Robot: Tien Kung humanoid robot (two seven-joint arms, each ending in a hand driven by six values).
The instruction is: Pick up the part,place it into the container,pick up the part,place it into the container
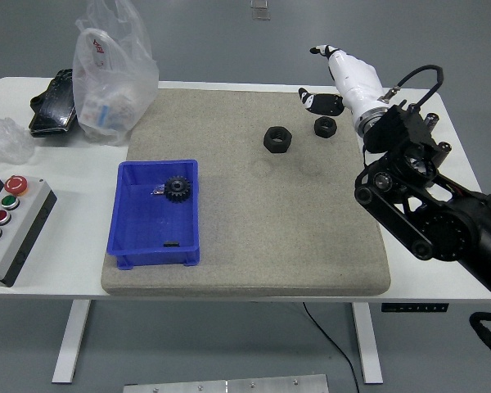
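A blue bin [154,247] stands on the grey mat's left side, and a black gear [177,187] lies in its far end. Two black hex nuts lie on the mat's far part: a larger one [277,138] and a smaller one [325,127] to its right. My right hand [337,75], white with black fingertips, is raised over the table's far right, just right of the smaller nut. Its fingers are spread and hold nothing. My left arm does not show.
A clear plastic bag [113,74] and a black packet [52,101] sit at the far left. A button box [6,223] stands at the left edge. Breakers and small black cylinders [430,123] lie at the far right, partly behind my arm.
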